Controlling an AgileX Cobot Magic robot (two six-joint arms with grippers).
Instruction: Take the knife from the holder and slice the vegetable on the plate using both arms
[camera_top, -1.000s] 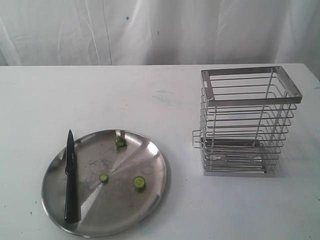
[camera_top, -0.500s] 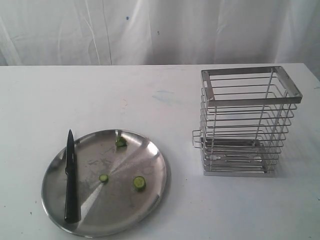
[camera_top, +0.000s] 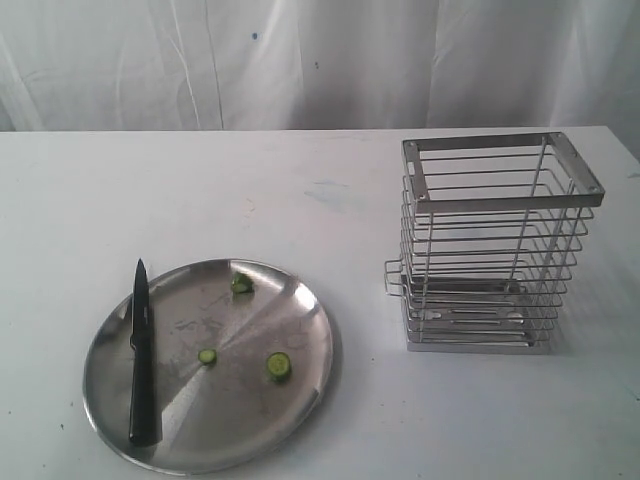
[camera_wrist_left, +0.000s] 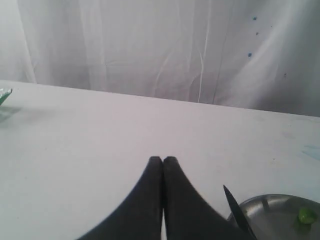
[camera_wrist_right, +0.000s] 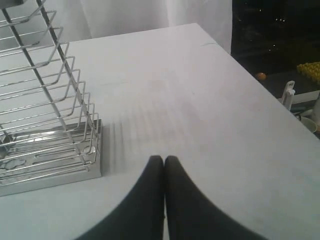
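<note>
A white table (camera_top: 200, 190) carries a tall wire holder (camera_top: 500, 245), upright on the right and well apart from the round steel plate (camera_top: 240, 410) on the left. The left gripper (camera_wrist_left: 163, 161) and right gripper (camera_wrist_right: 163, 160) hover over the tabletop, jaws pressed together, gripping nothing. The black knife (camera_top: 142, 355) lies flat on the plate's left part. Three small green vegetable pieces (camera_top: 278, 366) sit scattered on the plate, apart from the blade.

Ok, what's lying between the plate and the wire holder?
Nothing. In the exterior view, only bare white table separates the plate from the holder.
</note>
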